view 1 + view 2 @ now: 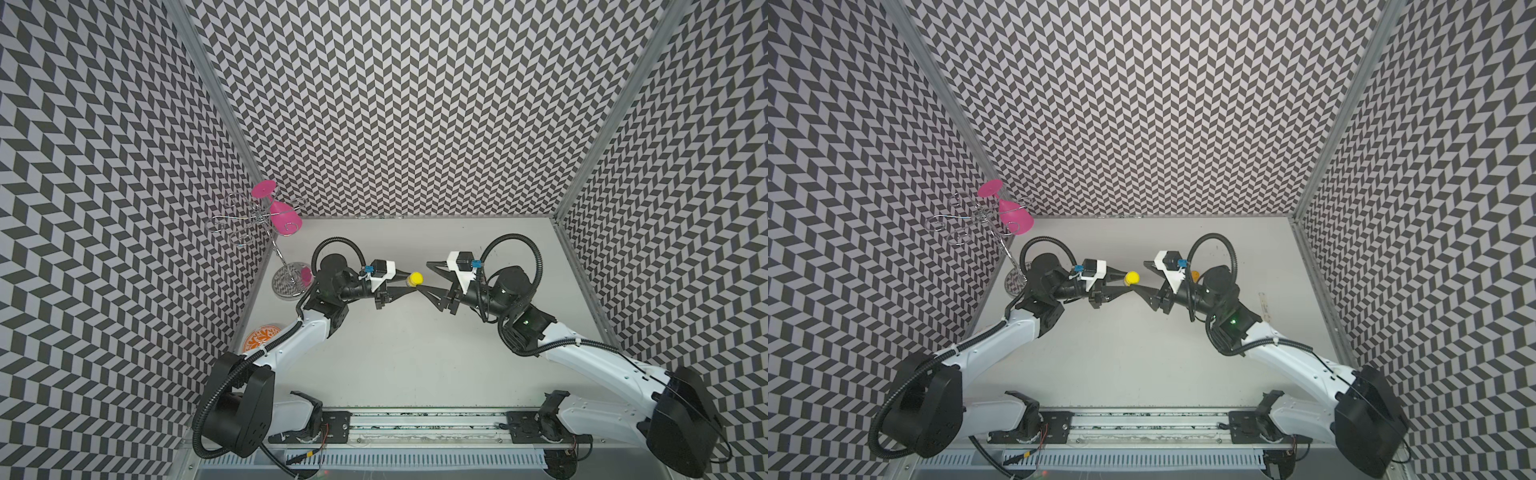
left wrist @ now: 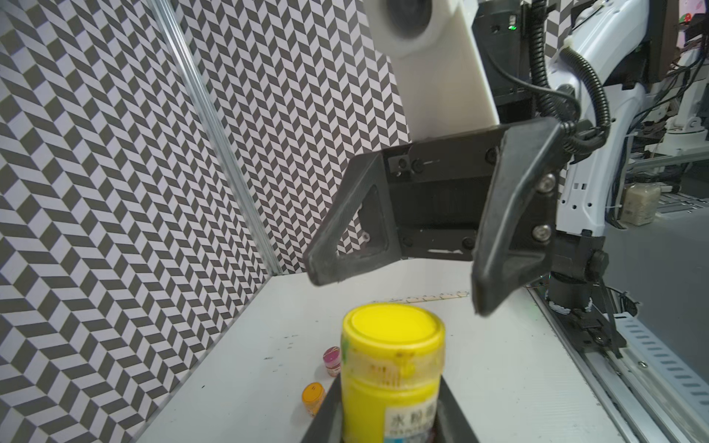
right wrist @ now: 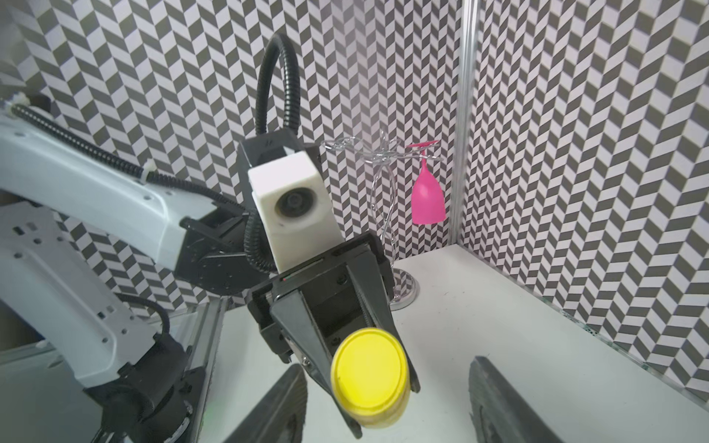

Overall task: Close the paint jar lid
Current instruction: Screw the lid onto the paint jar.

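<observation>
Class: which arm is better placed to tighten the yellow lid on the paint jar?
Right. The right gripper is open and empty, facing the yellow lid; the left gripper is shut on the paint jar, steadying it.

A smooth yellow plastic lid [image 3: 368,377] with a faint gloss caps a clear plastic paint jar [image 2: 387,387], its wall smeared with dried paint and wrapped in a shiny paper label [image 2: 412,420]. The fingers [image 2: 506,214] of the right gripper [image 2: 401,291] are matt black plastic, grainy and scuffed, fixed with bright metal screws [image 2: 545,183]. The camera housing [image 2: 441,69] is matt white plastic. A ribbed black plastic hose [image 3: 264,96] has a dull sheen. The table [image 2: 498,364] is matt white and smooth, flecked with small marks. A polished metal wire rack [image 3: 406,293] carries a pink wine glass [image 3: 426,199] that looks like satin plastic. A brushed metal rail [image 2: 214,126] edges the matt printed walls [image 2: 96,191].
</observation>
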### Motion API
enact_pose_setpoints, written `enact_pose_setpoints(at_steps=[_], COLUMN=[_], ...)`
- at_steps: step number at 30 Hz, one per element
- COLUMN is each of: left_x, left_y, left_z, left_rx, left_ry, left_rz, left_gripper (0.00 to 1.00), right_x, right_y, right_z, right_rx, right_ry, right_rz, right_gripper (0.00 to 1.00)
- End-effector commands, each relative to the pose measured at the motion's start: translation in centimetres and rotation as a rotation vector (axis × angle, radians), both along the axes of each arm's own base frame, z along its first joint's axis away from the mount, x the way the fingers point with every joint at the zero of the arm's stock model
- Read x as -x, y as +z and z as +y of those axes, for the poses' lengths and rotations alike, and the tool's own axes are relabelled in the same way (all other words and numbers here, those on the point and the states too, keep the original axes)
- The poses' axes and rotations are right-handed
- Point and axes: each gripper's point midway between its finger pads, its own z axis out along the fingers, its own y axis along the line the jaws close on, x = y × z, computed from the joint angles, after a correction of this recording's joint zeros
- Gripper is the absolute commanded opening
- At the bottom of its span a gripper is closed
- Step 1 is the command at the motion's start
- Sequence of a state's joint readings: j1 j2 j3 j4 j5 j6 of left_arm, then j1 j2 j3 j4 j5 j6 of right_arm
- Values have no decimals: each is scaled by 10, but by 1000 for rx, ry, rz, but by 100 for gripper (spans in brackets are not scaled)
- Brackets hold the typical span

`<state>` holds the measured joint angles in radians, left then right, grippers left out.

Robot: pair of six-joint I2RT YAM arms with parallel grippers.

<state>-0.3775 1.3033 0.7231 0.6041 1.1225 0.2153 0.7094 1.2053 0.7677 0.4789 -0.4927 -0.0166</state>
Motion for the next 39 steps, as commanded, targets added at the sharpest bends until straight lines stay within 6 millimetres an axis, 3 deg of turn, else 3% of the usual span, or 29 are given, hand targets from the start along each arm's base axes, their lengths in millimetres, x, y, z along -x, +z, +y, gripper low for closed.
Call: enact_pose_setpoints(at_steps=[1, 12, 26, 36, 39], left_x=[5, 3, 1, -36, -45], left_y=[9, 8, 7, 21, 28], left_z=[-2, -3, -5, 12, 24], left_rx=[4, -2, -12, 20, 40], left_ry=[-44, -37, -25, 344, 467], left_rz=[-27, -25, -26, -141, -182], left_gripper=[26, 26, 26, 26, 26], right_x=[9, 6, 3, -21, -25], right_y=[16, 20, 18, 11, 8], right_z=[11, 15, 19, 20, 21], right_rx=[-21, -25, -20, -40, -52], right_ry=[93, 106, 111, 16, -5], right_rz=[-83, -86, -67, 52, 95], right_gripper=[66, 54, 28, 2, 0])
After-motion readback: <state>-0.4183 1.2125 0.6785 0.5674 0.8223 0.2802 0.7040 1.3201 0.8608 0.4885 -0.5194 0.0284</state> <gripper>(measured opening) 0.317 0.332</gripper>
